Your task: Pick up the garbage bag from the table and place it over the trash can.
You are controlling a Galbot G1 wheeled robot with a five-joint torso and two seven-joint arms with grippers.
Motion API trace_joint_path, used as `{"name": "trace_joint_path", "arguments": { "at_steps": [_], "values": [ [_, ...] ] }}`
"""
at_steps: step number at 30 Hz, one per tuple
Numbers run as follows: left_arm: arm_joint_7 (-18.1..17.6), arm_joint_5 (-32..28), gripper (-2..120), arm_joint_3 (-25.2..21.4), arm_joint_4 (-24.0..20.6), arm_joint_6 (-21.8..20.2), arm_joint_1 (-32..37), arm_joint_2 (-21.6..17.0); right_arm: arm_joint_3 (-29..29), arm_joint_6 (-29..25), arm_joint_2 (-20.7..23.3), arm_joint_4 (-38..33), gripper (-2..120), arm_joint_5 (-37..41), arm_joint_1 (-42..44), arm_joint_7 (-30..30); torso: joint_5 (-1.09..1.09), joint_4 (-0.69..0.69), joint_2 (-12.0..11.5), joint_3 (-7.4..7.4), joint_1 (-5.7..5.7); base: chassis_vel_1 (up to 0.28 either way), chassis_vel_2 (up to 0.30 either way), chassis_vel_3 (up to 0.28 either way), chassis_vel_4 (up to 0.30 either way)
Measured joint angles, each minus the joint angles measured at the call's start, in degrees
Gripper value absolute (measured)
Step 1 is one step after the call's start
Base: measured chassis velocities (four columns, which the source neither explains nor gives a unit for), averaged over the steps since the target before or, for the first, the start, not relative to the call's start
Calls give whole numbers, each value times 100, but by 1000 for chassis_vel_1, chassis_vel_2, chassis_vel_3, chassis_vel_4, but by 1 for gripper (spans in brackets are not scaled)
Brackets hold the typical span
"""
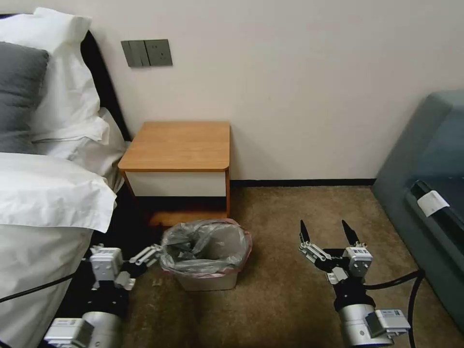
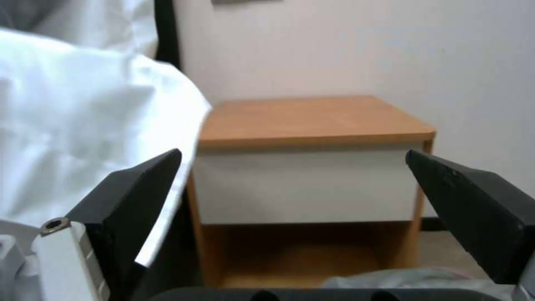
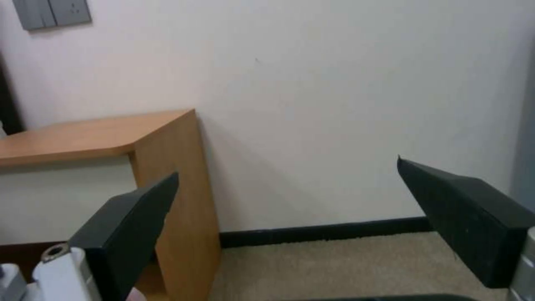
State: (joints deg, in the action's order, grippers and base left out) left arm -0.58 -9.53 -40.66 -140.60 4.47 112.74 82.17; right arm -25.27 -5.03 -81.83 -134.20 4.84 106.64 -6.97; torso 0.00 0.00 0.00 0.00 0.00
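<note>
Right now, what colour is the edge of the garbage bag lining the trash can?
Pinkish-red on the garbage bag, clearest in the head view.

My garbage bag (image 1: 205, 246) is thin, crinkled, glossy plastic — the nightstand (image 1: 180, 145) smooth matt wood, the carpet (image 1: 290, 290) rough pile.
</note>
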Motion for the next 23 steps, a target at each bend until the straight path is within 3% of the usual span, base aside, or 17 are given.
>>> {"name": "trace_joint_path", "arguments": {
  "at_steps": [23],
  "values": [
    [20, 113, 100, -16, 31, 69, 7, 32, -2, -14, -12, 23, 100, -62, 2, -16, 0, 0, 0, 0, 0, 0, 0, 0, 0]
  ]
}}
